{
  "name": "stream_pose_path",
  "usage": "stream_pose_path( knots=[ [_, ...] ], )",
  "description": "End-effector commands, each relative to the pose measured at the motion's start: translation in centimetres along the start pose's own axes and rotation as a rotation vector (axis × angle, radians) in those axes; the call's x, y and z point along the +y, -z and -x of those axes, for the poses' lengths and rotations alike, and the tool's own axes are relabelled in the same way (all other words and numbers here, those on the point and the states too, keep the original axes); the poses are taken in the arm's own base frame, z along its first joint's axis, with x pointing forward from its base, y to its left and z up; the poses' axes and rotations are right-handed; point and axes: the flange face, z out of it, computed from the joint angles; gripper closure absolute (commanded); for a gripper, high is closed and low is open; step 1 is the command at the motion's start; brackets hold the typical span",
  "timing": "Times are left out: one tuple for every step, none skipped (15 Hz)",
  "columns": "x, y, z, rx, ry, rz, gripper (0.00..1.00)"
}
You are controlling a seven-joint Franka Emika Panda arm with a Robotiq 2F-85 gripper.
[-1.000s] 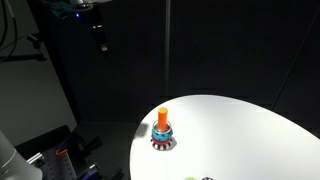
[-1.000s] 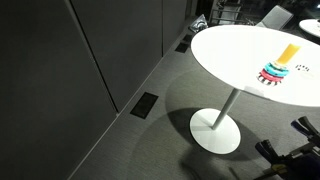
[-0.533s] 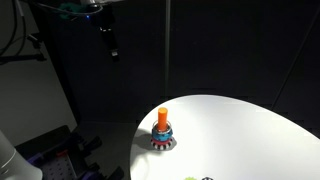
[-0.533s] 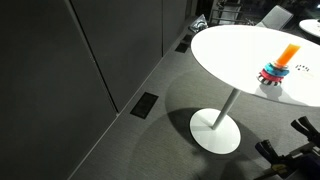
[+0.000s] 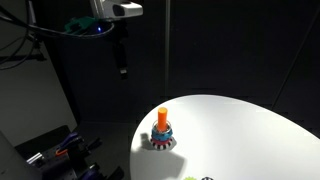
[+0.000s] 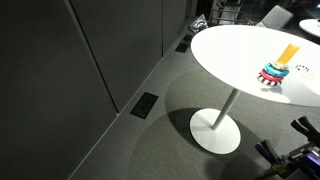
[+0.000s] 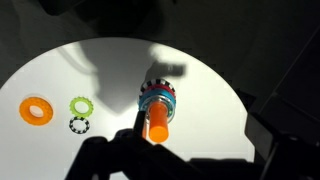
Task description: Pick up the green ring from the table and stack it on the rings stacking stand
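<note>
Green ring flat on table

The green ring lies near the rings stacking stand.

In the wrist view I read the stand upright on the table, near mid-frame. Three loose rings lie flat on the table to its left. The nearest ring is level with the stand, the small ring lies just below it, and the outer ring is farthest left. In an exterior view the stand sits close to the table edge.
</note>
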Motion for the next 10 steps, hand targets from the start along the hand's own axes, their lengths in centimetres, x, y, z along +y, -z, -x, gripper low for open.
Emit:
stream_pose_path(
  knots=[
    [0.28,-0.23,-0.20,-0.007,-0.008,0.000,0.00],
    [0.40,-0.43,-0.30,-0.010,-0.012,0.001,0.00],
    [0.40,-0.52,-0.35,-0.012,-0.013,0.001,0.00],
    [0.40,-0.56,-0.36,-0.012,-0.013,0.001,0.00],
    [0.40,-0.55,-0.37,-0.012,-0.013,0.001,0.00],
    [0.40,-0.55,-0.37,-0.012,-0.013,0.001,0.00],
    [0.40,-0.55,-0.37,-0.012,-0.013,0.001,0.00],
    [0.40,-0.55,-0.37,-0.012,-0.013,0.001,0.00],
    [0.40,-0.55,-0.37,-0.012,-0.013,0.001,0.00],
    [0.80,-0.40,-0.62,-0.005,-0.025,0.004,0.00]
  ],
)
